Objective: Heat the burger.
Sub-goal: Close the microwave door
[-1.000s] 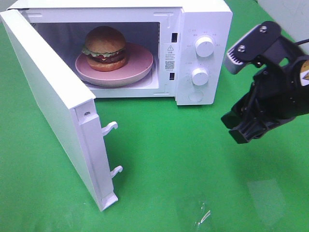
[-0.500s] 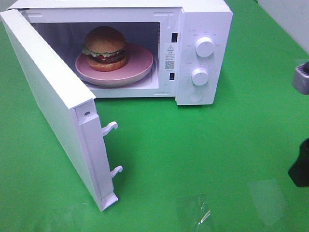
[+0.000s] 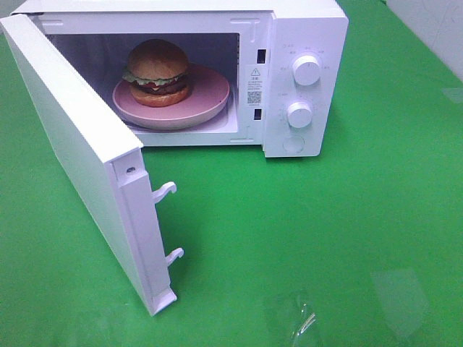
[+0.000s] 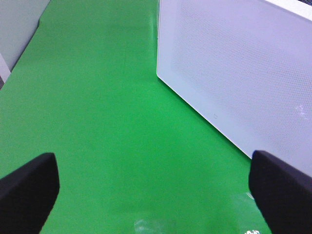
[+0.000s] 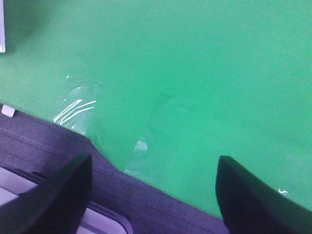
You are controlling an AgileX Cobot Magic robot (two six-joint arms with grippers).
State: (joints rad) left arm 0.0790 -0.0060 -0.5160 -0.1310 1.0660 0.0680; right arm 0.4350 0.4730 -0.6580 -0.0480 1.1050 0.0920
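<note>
Burger [image 3: 158, 71] sits on plate [image 3: 211, 92] in microwave [image 3: 318, 29]; left tool [image 4: 156, 195] wide, right tool [image 5: 156, 195] partly open.

Green table [image 3: 325, 217], microwave [image 3: 318, 25] on it
You'll find the microwave standing at the far side with its door swung open. Two clear, shiny film patches [image 3: 300, 322] lie flat near the front edge.

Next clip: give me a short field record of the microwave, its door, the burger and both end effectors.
microwave: white, on green mat
door: swung wide open
burger: inside the cavity, on pink plate
left end effector: open, empty, near the door's outer face
right end effector: open, empty, above green mat
status: door not yet shut
</note>
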